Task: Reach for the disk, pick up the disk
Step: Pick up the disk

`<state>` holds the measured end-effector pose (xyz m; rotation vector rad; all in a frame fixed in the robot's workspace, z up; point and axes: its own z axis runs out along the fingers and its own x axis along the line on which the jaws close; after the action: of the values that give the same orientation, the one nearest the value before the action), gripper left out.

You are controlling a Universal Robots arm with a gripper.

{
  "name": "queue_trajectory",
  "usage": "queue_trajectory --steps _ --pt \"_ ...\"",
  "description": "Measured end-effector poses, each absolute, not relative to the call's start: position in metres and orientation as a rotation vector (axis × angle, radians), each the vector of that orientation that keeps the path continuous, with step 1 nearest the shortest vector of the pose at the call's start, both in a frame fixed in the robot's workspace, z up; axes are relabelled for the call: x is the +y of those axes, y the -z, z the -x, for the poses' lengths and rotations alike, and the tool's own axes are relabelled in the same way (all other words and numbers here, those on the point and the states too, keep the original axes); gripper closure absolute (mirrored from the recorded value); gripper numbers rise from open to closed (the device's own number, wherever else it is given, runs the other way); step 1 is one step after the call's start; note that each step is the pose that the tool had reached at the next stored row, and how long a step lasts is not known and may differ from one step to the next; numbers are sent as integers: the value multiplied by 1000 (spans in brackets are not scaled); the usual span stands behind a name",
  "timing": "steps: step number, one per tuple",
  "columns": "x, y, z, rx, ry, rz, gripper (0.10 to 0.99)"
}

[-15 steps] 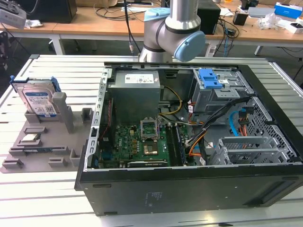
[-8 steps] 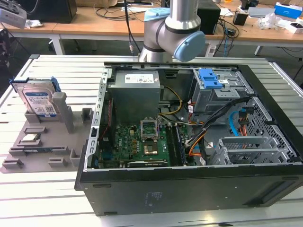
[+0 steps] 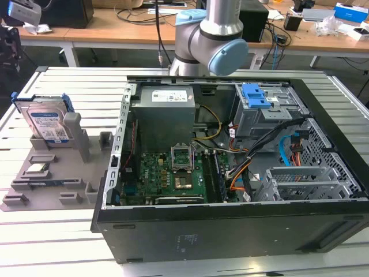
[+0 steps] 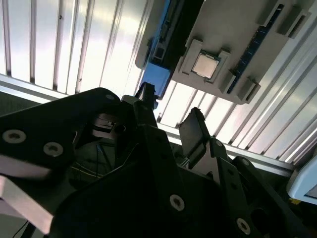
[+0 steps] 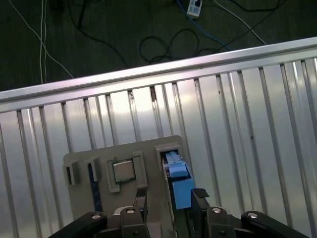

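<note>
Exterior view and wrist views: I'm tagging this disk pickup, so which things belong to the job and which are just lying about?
Job: disk, upright in the grey tray; gripper, jaws open, nearest it.
Lying about: processor chip; open computer case; blue latch piece.

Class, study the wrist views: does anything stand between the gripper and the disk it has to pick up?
Nothing visible does. In the first wrist view the open gripper lines up with the disk, standing on edge in the grey holder. The processor chip lies beside it, off that path.
</note>
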<state>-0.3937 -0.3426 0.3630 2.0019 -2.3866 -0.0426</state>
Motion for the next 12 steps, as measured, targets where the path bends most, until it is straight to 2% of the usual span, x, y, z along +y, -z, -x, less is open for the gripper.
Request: queue_trajectory --steps 6,12 --pt "-323 -363 393 -2385 38 -2001 604" --pt "-321 -361 392 -2384 36 -2000 604"
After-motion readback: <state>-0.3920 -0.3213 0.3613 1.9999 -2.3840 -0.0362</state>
